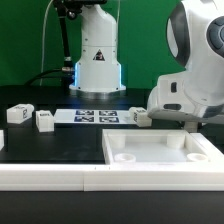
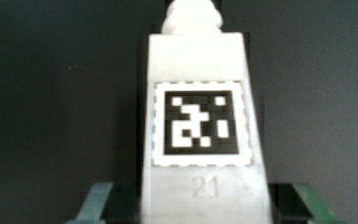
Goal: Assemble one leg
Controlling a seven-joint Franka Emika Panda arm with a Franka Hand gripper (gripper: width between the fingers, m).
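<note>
Wrist view: my gripper (image 2: 194,203) is closed on the leg (image 2: 195,110), with my dark fingers (image 2: 99,200) pressed against its two long sides near the end closest to the camera. The white post runs straight away from me, its black-and-white tag (image 2: 201,122) facing the lens and the number 21 printed faintly just below the tag. A narrower rounded tip (image 2: 192,17) sticks out at the leg's far end, and everything behind it is dark table. In the exterior view my arm (image 1: 190,70) fills the exterior view's right side and hides most of the gripper and the held leg, which are low, just above the table. Below my arm lies the large white panel (image 1: 160,152), flat at the front of the black table (image 1: 60,145). Behind it the marker board (image 1: 95,117) lies flat, with small white loose parts (image 1: 45,120) resting beside it on either side.
</note>
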